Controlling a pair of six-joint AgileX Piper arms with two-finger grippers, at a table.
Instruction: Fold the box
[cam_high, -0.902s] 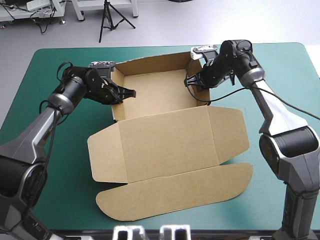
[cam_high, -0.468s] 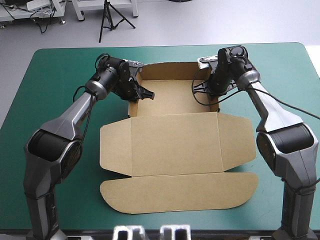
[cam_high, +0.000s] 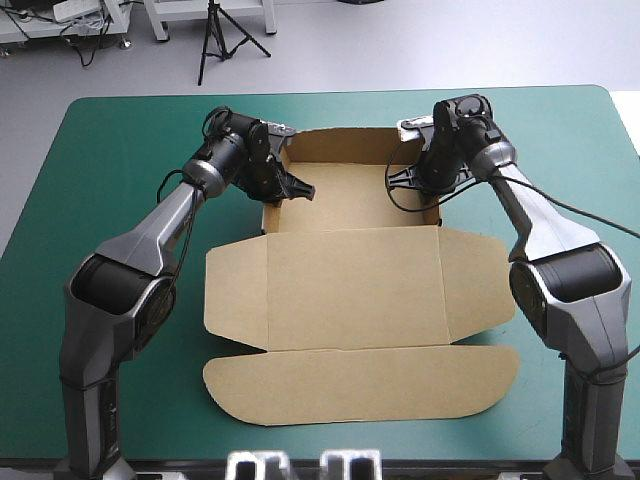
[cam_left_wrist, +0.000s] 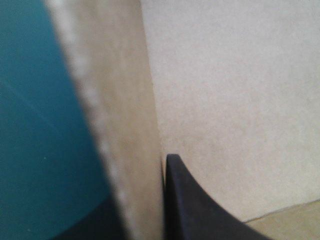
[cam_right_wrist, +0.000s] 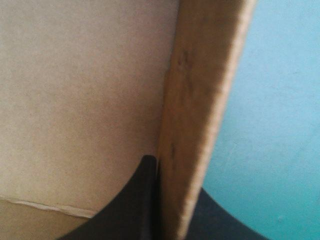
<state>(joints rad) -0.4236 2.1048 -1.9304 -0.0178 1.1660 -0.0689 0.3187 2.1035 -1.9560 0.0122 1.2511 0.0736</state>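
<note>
Box (cam_high: 350, 290) of cut brown board, one only, lies in the middle of the desk, on its teal-green cover (cam_high: 120, 140). Its far part stands as an open tray (cam_high: 345, 195) with three raised walls in view: one along the far side, one on the left and one on the right. Its lid (cam_high: 350, 285) lies flat toward the desk's near edge. The lid carries two short side flaps and one long rounded flap (cam_high: 360, 385), which is nearest the robot.

Two grippers are at the tray, one on each side wall, and each has two black fingers. The left gripper (cam_high: 300, 190) sits at the left wall. In the left wrist view that left wall (cam_left_wrist: 125, 125) runs edge-on between its fingers (cam_left_wrist: 200, 210). One finger is inside the tray against the board and the other is outside over the cover, so the gripper pinches the wall.

The right gripper (cam_high: 400, 178) sits at the right wall. In the right wrist view the right wall (cam_right_wrist: 200, 100) likewise stands between its fingers (cam_right_wrist: 135, 200). One finger is inside and one outside, pressed nearly together on the board.
</note>
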